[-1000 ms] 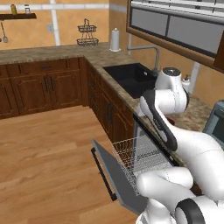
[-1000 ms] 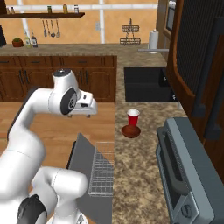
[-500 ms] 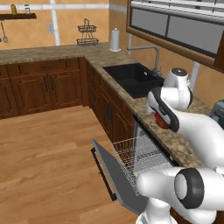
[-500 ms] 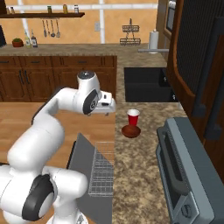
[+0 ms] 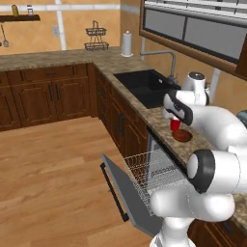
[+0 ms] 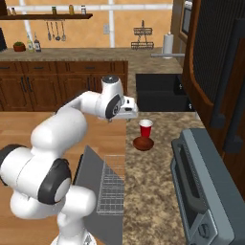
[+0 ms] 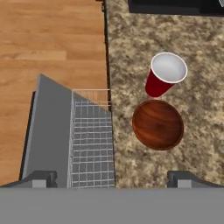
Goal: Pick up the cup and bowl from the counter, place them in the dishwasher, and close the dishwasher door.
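The red cup [image 7: 164, 74] stands upright on the granite counter [image 7: 127, 52], its white inside showing. Touching or just beside it on the near side lies the reddish-brown bowl [image 7: 157, 124]. Both also show on the counter: cup [image 6: 145, 128] and bowl [image 6: 143, 143]. My gripper [image 7: 113, 179] hangs open and empty above the counter's front edge, left of the cup and bowl; its fingertips [image 7: 41, 178] stand wide apart. Below, the dishwasher door [image 7: 48, 131] lies dropped open with the white wire rack [image 7: 92, 140] pulled out over it.
A black sink [image 6: 160, 91] with a faucet [image 5: 169, 62] lies beyond the cup. A grey toaster oven [image 6: 206, 186] stands at the counter's near right. The open dishwasher door [image 5: 128, 193] juts over the wooden floor [image 5: 58, 164].
My arm has swung toward the counter, carrying the hand up and over the counter's edge near the cup and bowl. Cup, bowl and dishwasher door have not moved.
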Available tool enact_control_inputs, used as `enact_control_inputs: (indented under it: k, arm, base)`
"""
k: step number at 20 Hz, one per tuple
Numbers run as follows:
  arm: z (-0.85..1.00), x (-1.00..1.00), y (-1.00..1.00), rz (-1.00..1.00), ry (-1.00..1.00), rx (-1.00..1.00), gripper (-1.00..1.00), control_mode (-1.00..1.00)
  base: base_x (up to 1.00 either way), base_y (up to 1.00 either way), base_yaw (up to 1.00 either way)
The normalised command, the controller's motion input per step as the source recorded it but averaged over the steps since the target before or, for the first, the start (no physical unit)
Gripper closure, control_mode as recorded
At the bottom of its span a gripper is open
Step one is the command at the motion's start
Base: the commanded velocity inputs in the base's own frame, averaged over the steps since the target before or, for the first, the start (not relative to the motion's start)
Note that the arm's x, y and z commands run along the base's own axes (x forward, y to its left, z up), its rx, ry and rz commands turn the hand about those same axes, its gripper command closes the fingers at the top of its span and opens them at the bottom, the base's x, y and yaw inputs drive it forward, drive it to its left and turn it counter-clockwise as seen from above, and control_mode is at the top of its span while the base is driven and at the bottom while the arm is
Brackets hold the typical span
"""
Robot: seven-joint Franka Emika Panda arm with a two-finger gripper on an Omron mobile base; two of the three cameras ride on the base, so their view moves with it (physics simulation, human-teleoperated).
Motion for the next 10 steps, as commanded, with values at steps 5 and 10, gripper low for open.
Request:
enact_control_inputs:
  k: [5, 10]
  arm:
    - [-0.33, 0.58, -0.2, 0.02, 0.03, -0.04, -1.0, -1.0]
    - [-0.26, 0.55, -0.26, 0.01, 0.02, -0.03, -1.0, -1.0]
  base:
    - [0.0, 0.0, 0.0]
    - [0.0, 0.0, 0.0]
